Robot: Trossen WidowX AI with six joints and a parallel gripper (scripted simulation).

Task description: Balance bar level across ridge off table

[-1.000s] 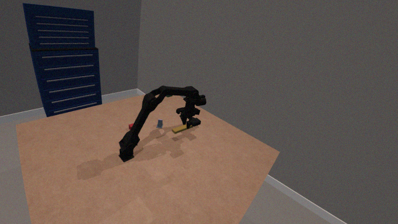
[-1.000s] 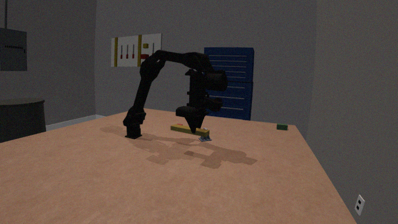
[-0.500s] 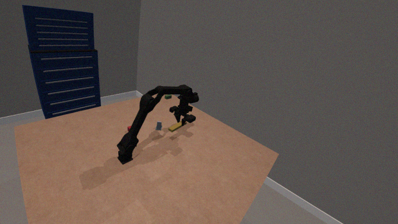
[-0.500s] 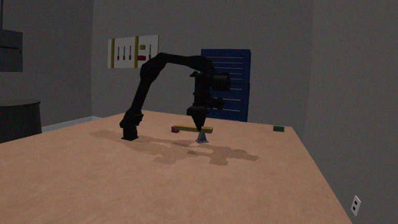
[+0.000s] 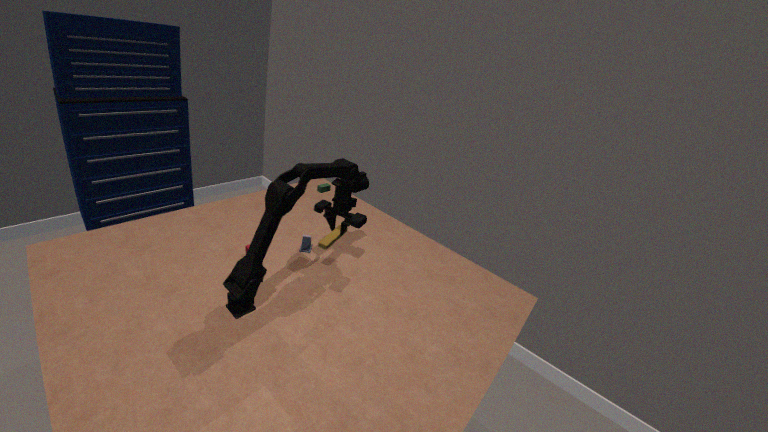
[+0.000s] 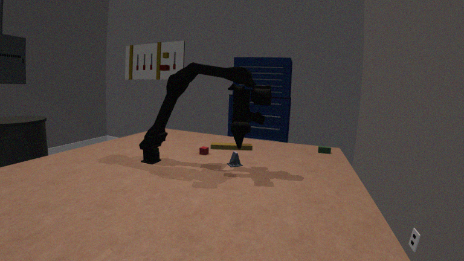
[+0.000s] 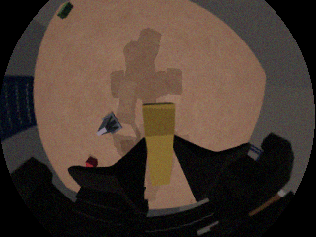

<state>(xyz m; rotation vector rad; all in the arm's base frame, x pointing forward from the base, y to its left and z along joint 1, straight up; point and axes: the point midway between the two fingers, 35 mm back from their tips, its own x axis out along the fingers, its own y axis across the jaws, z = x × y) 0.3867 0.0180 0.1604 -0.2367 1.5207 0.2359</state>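
The yellow bar [image 5: 330, 238] [image 6: 222, 146] [image 7: 159, 120] is held above the table and looks about level in the exterior view. My gripper [image 5: 338, 229] [image 6: 239, 147] [image 7: 158, 140] points down and is shut on the bar, nearer one end in the exterior view. The small blue-grey ridge [image 5: 305, 244] [image 6: 234, 159] [image 7: 110, 123] stands on the table, apart from the bar. It is left of the bar in the top view and the wrist view. The fingers hide part of the bar.
A red cube [image 5: 248, 248] [image 6: 203, 150] [image 7: 91, 162] lies nearer the arm's base, partly hidden by the arm in the top view. A green block [image 5: 323, 187] [image 6: 324, 150] [image 7: 65, 10] lies near the table's far edge. A blue cabinet [image 5: 133, 147] [image 6: 263, 61] stands beyond the table.
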